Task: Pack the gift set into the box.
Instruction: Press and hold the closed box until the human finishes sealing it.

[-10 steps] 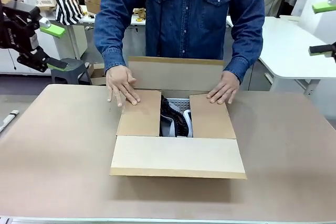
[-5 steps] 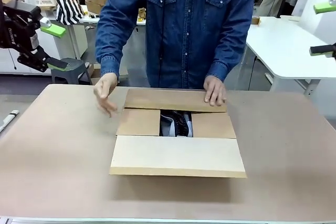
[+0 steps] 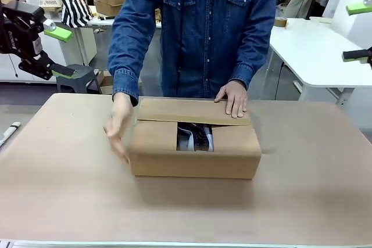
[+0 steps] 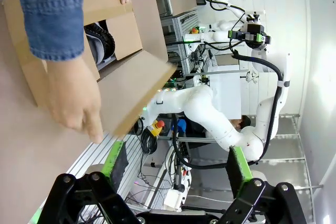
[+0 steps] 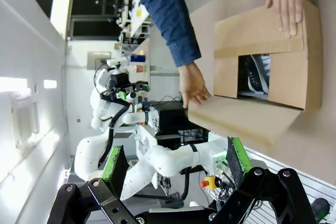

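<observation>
The box stands mid-table with its two side flaps and far flap folded in. The person's hand presses the far flap down. Their other hand is at the box's left side, and the near flap is tilted up off the table. A gap between the flaps shows the black-and-white gift set inside, as the wrist views also do for the gift set and box. My left gripper hangs open, high at the left. The right gripper is open, high at the right.
The brown table has bare room all round the box. A small white object lies at its left edge. Behind are a grey stool, a striped bag and a white table.
The person folded the far flap down over the side flaps. The near flap, lying flat outward before, has come up off the table. One hand moved to the box's left side. Both arms stayed still.
</observation>
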Available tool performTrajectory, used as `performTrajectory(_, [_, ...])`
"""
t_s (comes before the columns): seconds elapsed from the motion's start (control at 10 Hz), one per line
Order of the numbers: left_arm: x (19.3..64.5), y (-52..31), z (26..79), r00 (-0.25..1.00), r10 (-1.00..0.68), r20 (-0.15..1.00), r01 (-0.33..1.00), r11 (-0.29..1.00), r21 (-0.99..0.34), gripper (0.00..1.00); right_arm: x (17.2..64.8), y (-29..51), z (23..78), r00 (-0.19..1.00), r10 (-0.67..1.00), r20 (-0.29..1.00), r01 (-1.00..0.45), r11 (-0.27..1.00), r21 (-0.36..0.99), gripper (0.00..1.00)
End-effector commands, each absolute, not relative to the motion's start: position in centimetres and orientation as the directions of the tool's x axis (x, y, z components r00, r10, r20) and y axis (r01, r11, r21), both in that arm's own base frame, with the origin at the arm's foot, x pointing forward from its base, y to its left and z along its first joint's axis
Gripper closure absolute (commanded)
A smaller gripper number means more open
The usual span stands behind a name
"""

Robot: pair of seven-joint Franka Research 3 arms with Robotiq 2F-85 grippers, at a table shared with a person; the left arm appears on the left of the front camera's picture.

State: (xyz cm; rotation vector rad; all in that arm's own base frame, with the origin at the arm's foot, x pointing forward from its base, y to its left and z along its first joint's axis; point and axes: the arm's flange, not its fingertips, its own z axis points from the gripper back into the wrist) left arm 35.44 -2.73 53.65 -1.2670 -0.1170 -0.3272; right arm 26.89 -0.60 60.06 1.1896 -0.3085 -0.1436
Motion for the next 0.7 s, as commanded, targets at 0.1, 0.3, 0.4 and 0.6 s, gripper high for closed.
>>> performTrajectory(0.1, [35.41,-2.78,53.64,0.941,-0.179,0.287,0.325,0.24,-0.915,0.0,27.35,-0.28,60.23,0.947,-0.263,0.187,-0.085,0.356,0.931,0.0])
performTrajectory(0.3, [35.41,-2.78,53.64,0.941,-0.179,0.287,0.325,0.24,-0.915,0.0,27.35,-0.28,60.23,0.947,-0.263,0.187,-0.085,0.356,0.931,0.0])
performTrajectory(0.4, [35.41,-2.78,53.64,0.941,-0.179,0.287,0.325,0.24,-0.915,0.0,27.35,-0.28,60.23,0.947,-0.263,0.187,-0.085,0.356,0.931,0.0])
performTrajectory(0.6, [35.41,-2.78,53.64,0.941,-0.179,0.287,0.325,0.24,-0.915,0.0,27.35,-0.28,60.23,0.947,-0.263,0.187,-0.085,0.356,0.931,0.0])
